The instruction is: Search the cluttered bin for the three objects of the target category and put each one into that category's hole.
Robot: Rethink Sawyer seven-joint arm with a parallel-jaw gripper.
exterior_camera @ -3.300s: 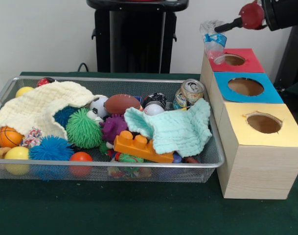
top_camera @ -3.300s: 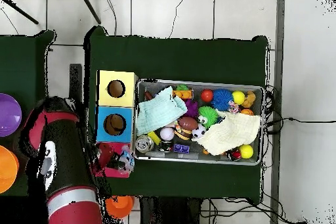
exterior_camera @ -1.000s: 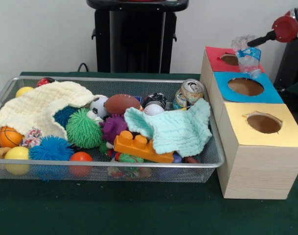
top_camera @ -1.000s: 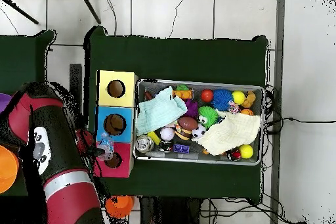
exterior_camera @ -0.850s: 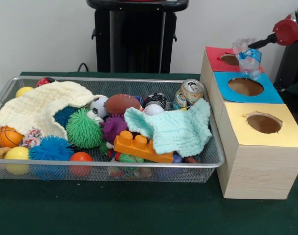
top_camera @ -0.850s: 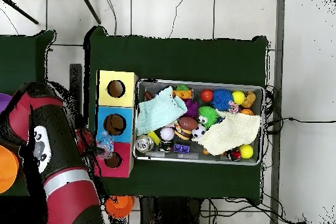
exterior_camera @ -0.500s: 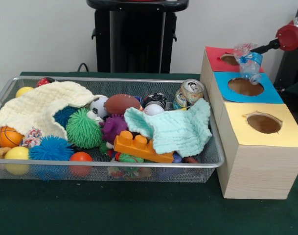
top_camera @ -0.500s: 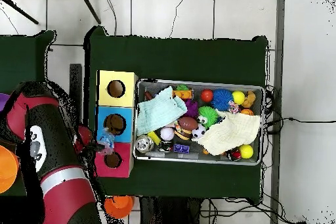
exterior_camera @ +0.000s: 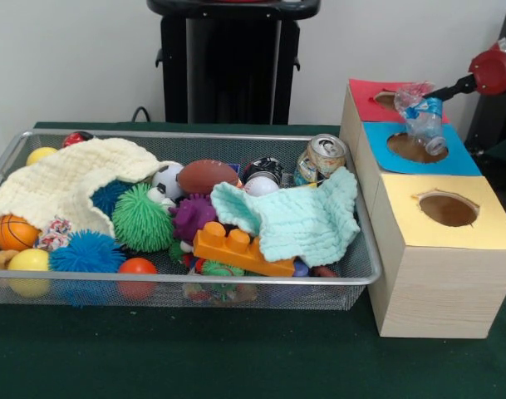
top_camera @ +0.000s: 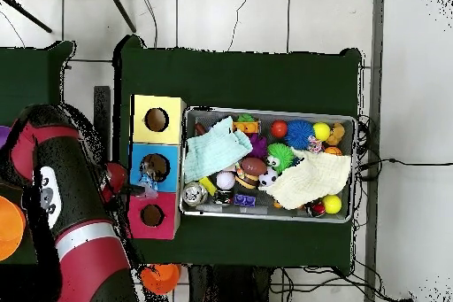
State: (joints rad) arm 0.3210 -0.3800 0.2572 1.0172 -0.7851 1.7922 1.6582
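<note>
Front view, change: I see the crushed plastic bottle (exterior_camera: 422, 118) has travelled from above the red-topped hole (exterior_camera: 391, 100) to above the blue-topped hole (exterior_camera: 415, 147), tilted, cap end down, its lower end over the hole's right part.
Front view, gripper: the gripper (exterior_camera: 429, 93) reaches in from the right edge on a thin black stem behind a red knob, and it is pinching the bottle's upper, crumpled end.
Front view, meaning: I judge the bottle to be the target item and the blue hole its slot; release looks close, though the bottle is not yet inside.
Front view, bin: the wire bin (exterior_camera: 362, 249) sits left of the boxes, holding a drink can (exterior_camera: 321, 158) near its right far corner, a mint knitted cloth (exterior_camera: 301, 218), an orange building brick (exterior_camera: 239, 249), a green spiky ball (exterior_camera: 141, 218) and a cream knitted cloth (exterior_camera: 66, 181).
Front view, writing: the bottle carries a blue label band and the can has printing, but I cannot read either.
Overhead view, change: the red and black arm (top_camera: 66, 219) has swung up the left side; the bottle (top_camera: 149, 184) now lies at the boundary of the red box and the blue box (top_camera: 137, 161), by the blue hole (top_camera: 155, 167).
Overhead view, remaining: the yellow box (top_camera: 142, 105) sits beyond, untouched; the can (top_camera: 195, 194) is in the bin's near left corner.
Overhead view, writing: none legible.
</note>
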